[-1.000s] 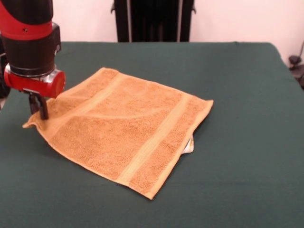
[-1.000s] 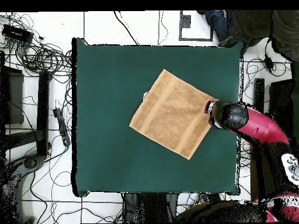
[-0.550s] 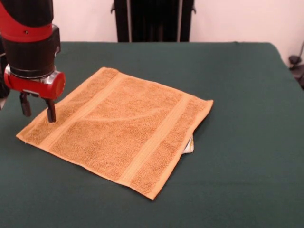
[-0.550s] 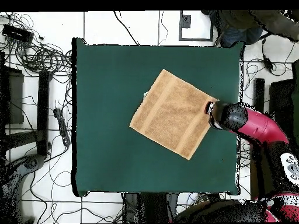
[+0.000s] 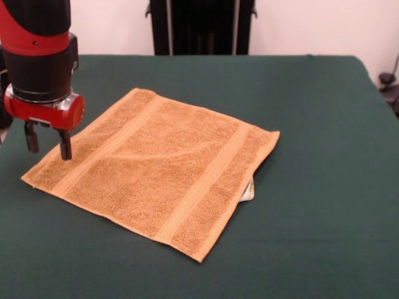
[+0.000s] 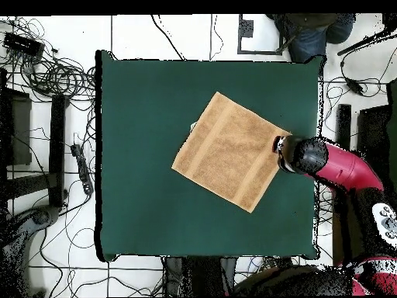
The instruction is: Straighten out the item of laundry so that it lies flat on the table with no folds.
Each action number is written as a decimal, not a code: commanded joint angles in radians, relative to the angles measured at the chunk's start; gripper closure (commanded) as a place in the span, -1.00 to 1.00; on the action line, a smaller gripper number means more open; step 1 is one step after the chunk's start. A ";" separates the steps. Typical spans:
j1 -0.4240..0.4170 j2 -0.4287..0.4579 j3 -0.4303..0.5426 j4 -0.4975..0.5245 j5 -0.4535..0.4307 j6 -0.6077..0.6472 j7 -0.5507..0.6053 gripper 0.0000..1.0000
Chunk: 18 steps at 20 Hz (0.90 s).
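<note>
Towel (image 5: 159, 165) lies spread open on the green table (image 5: 312, 124), set diamond-wise, roughly mid-table but shifted twd the arm's side in the overhead view (image 6: 230, 150). Looks v. nearly flat: all four corners out, both paler bands run straight, no big fold visible. One shallow crease crosses the middle, faint. White tag (image 5: 248, 190) pokes out from under the edge at the front view's right, so that edge prob sits slightly raised on it.

Gripper (image 5: 46, 143) hangs over the corner at the front view's left, fingers apart w/ nothing btwn them, tips just above the cloth or barely off it, can't tell which. Not holding anything. In the overhead view the red arm (image 6: 341, 167) reaches in beside that same corner.

Judgement: task is close to done; what's left is the mid crease and maybe the tag-side edge.

Risks from here:
- if the arm travels sideways w/ tips this low, a fingertip could snag the terry loops and drag the corner back over itself, making a new fold
- a re-grasp of this corner + pull could skew the whole cloth or add ripples, as felt grips terry
- pressing down on the crease w/o tension won't remove it, just shifts it

Safest seems a straight lift clear
</note>
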<state>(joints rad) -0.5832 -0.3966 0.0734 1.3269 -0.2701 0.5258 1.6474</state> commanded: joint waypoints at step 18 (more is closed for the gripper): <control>0.082 0.006 0.084 -0.019 -0.015 0.076 0.005 -1.00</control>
<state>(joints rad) -0.5627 -0.4040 0.0765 1.3046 -0.2773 0.5260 1.6474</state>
